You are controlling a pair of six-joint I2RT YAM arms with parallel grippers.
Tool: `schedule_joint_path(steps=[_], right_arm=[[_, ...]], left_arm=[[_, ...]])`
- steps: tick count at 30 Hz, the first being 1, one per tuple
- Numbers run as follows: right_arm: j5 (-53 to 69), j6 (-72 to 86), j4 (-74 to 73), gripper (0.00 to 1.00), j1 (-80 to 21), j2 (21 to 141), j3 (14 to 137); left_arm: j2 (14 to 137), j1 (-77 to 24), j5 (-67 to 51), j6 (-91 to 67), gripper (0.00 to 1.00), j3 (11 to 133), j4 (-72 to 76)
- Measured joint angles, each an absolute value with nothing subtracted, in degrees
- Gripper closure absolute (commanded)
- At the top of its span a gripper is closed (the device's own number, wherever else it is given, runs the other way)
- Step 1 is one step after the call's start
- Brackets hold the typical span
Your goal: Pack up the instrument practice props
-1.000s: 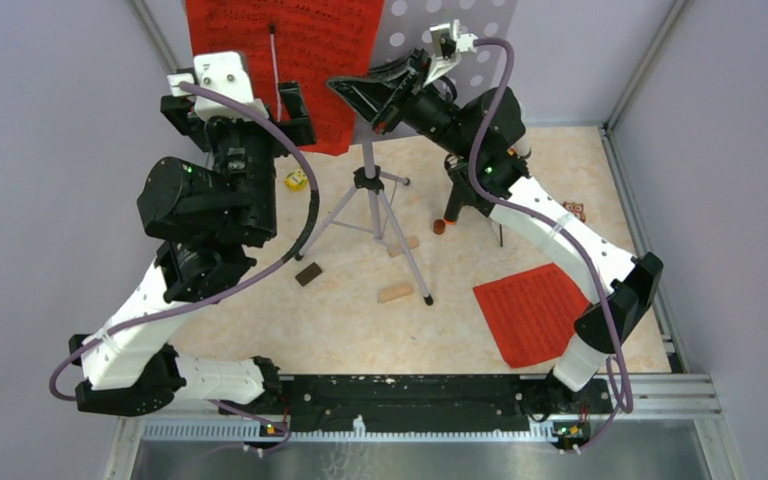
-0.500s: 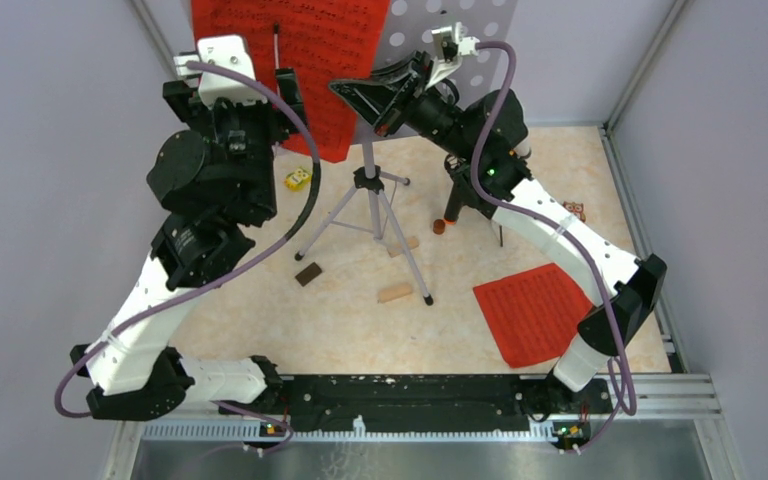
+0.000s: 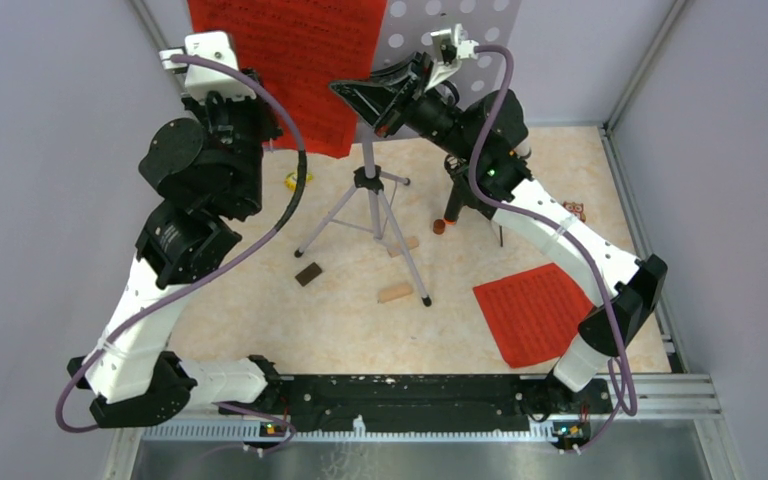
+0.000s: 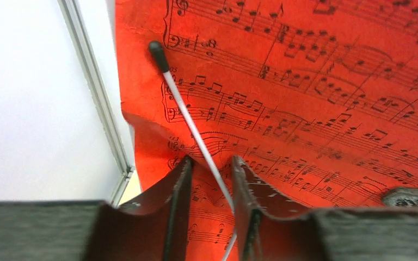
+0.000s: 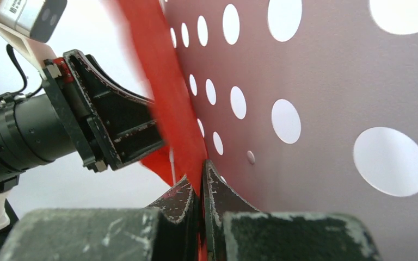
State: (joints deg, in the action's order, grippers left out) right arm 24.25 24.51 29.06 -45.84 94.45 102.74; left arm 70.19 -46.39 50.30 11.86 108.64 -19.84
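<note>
A red sheet-music page (image 3: 290,60) hangs on the grey perforated music-stand plate (image 3: 440,30), which stands on a silver tripod (image 3: 370,200). My left gripper (image 4: 210,161) presses against the page (image 4: 305,81). Its jaws are narrowed but still apart, and the stand's thin silver rod (image 4: 188,117) runs between them. My right gripper (image 5: 197,179) is shut on the page's edge (image 5: 168,98), right beside the plate (image 5: 305,81). A second red page (image 3: 532,312) lies flat on the table at the right. A black microphone with an orange end (image 3: 450,212) stands partly hidden behind my right arm.
Wooden blocks (image 3: 395,292) (image 3: 403,245) and a dark block (image 3: 308,273) lie around the tripod's feet. A small yellow toy (image 3: 293,181) sits under my left arm. Grey walls and metal posts (image 3: 640,70) close the table in on three sides.
My left arm has pushed toward the hanging page, and its jaws have narrowed from wide open around the rod. The right gripper has held its place.
</note>
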Motion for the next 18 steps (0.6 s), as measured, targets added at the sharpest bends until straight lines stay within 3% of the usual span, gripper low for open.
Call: schedule_joint_path(steps=[5, 18], right_arm=[[23.81, 23.51, 28.64, 1.00, -45.84, 94.04, 102.28], [16.78, 16.78, 25.17, 1.00, -45.84, 84.29, 95.53]], left_arm=[[68.73, -46.22, 46.83, 10.98, 0.79, 107.90, -19.84], [67.51, -46.22, 37.41, 10.83, 0.71, 105.84, -20.12]])
